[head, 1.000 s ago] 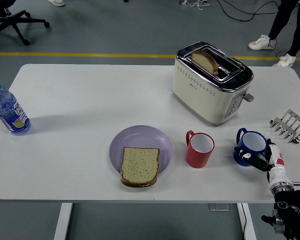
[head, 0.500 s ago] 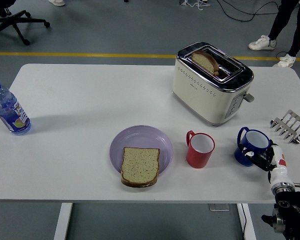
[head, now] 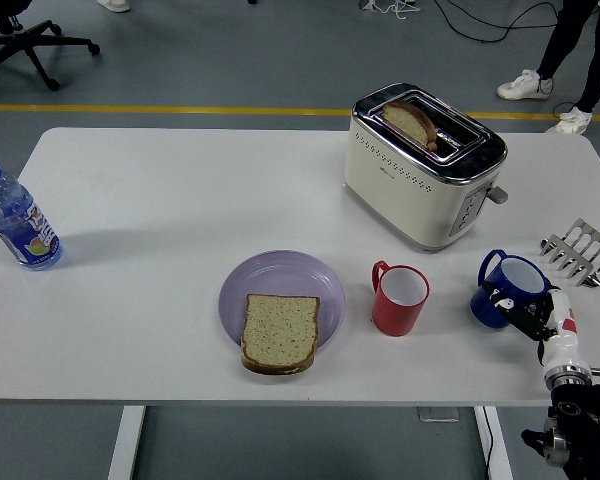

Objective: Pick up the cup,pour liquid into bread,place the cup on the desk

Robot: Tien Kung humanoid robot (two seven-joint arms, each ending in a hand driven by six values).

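On the white table (head: 180, 190), the cream toaster (head: 420, 170) stands at the back and a bread slice (head: 279, 332) lies on the purple plate (head: 280, 275). The right hand (head: 542, 325) reaches up from the lower right corner, fingers wrapped round the blue cup (head: 508, 290), which tilts slightly beside the red cup (head: 400, 298).

You are seeing the right hand (head: 536, 315) only in part: its arm is running off the bottom right corner, and its fingers are covering the near side of the blue cup (head: 508, 288). The bottle (head: 12, 222) is being clipped by the left edge. The bread in the toaster (head: 423, 165) is hiding mostly inside its slot. The chair (head: 20, 38) is being cut off top left.
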